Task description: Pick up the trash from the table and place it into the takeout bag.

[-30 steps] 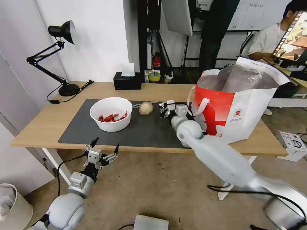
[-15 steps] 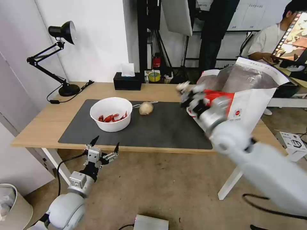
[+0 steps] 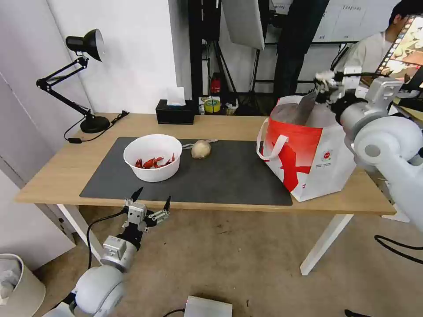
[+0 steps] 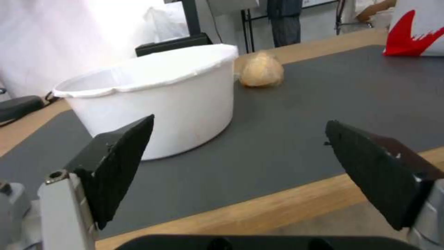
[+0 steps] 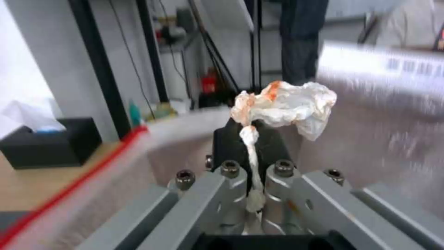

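Note:
My right gripper (image 3: 328,83) is raised above the open mouth of the red-and-white takeout bag (image 3: 308,154), shut on a crumpled white tissue (image 5: 287,107) stained orange. The bag's foil lining (image 5: 393,139) lies behind the tissue in the right wrist view. A white bowl of red crayfish shells (image 3: 153,157) and a beige round lump (image 3: 201,149) rest on the dark mat of the table (image 3: 61,171). My left gripper (image 3: 150,202) is held open just above table height at the table's front edge, facing the bowl (image 4: 157,93) and the lump (image 4: 261,69).
A black desk lamp (image 3: 83,79) stands at the table's back left, with a black tissue box (image 3: 175,112) at the back middle. A pale bin (image 3: 17,286) sits on the floor at the left. A person sits behind the bag at the far right.
My right arm has swung up and to the right, carrying the tissue from the mat beside the bag to above the bag's opening. The left arm has shifted slightly.

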Robot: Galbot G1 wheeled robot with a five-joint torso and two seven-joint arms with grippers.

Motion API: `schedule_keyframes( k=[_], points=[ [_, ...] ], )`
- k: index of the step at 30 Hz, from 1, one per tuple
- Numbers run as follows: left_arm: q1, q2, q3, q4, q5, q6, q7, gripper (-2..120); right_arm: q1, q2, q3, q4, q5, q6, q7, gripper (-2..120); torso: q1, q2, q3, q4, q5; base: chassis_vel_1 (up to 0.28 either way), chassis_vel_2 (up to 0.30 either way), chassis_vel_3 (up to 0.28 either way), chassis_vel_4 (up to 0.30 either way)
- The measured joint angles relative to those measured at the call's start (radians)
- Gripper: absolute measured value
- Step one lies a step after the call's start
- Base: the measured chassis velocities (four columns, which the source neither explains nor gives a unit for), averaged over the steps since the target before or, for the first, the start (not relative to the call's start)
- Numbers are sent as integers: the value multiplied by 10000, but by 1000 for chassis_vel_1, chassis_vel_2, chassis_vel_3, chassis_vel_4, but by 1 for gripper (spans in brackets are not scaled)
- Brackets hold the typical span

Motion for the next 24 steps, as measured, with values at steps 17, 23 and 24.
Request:
schedule_keyframes(
  k=[17,23,24],
  points=[
    [-162,166,72,12,-26,-18,-52,100,646,228,-265,-82,1115,-988,1244,50,0,0,0,0,-3,0,0,0,0],
    [-165,175,46,15,-39,-23,-55,100,553,216,-258,31,975,-1101,1143,73,0,0,0,0,-2,0,0,0,0],
    [-165,164,55,15,-39,-23,-56,100,542,204,-257,42,903,-1104,1076,78,0,0,0,0,-2,0,0,0,0]
  ],
)
